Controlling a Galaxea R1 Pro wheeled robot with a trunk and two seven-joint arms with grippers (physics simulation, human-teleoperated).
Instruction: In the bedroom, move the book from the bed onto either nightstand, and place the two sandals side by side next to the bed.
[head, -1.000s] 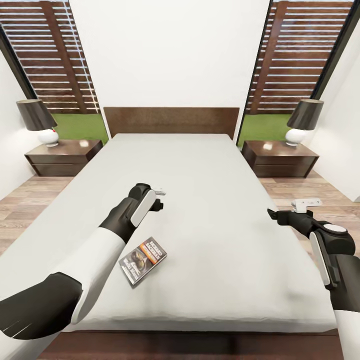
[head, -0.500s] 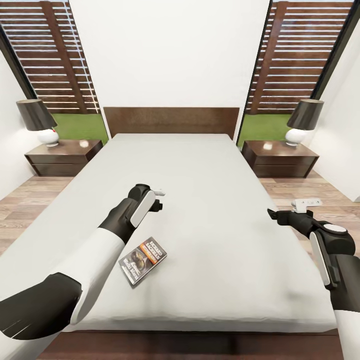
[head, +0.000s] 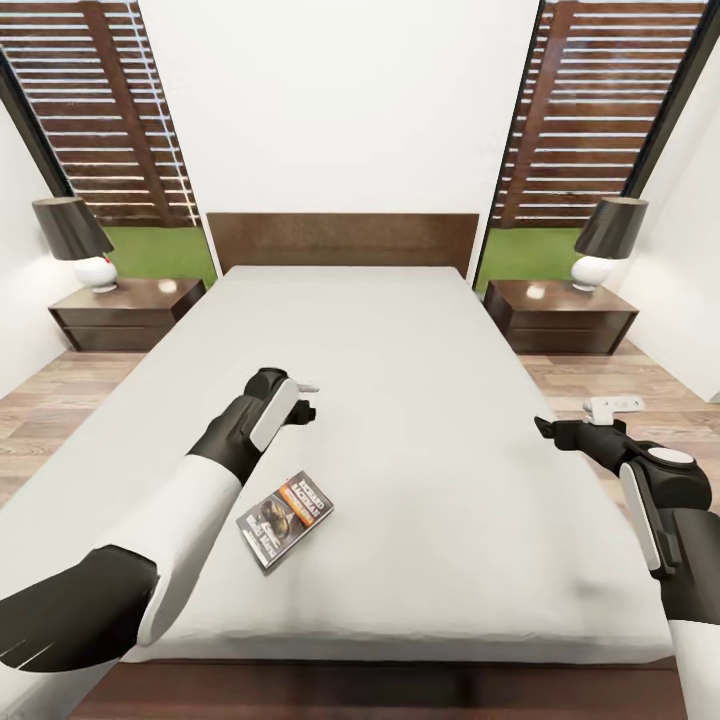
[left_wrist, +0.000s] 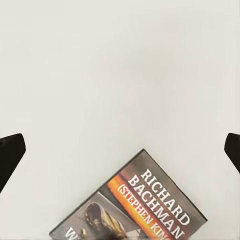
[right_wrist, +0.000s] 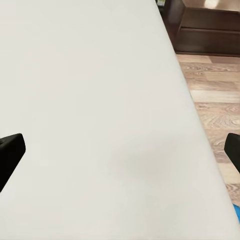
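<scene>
The book lies flat, cover up, on the bed in the lower left of the head frame, near the foot edge, turned askew; a thin paperback, so probably light, bendy, and slick on the cover; lying flush on soft mattress, it leaves no gap under it, so the likely way is to pinch across the narrow width at a long edge, pressing into the mattress to get a finger under, or to slide it to the bed edge first.

Left gripper hangs above the mattress just beyond the book, not touching it; its fingers are spread wide, holding nothing, with the book at the lower middle of the left wrist frame. Right gripper sits at the right edge of the bed, mid-right of the head frame; fingers released and empty.

Mattress is plain light grey, soft-looking; wood-plank floor on both sides; one nightstand at mid-left and another nightstand at mid-right, each with a lamp but with free top space; both are well apart from the book; a sliver of blue at the lower right corner of the right wrist frame could be a sandal, cannot tell.
</scene>
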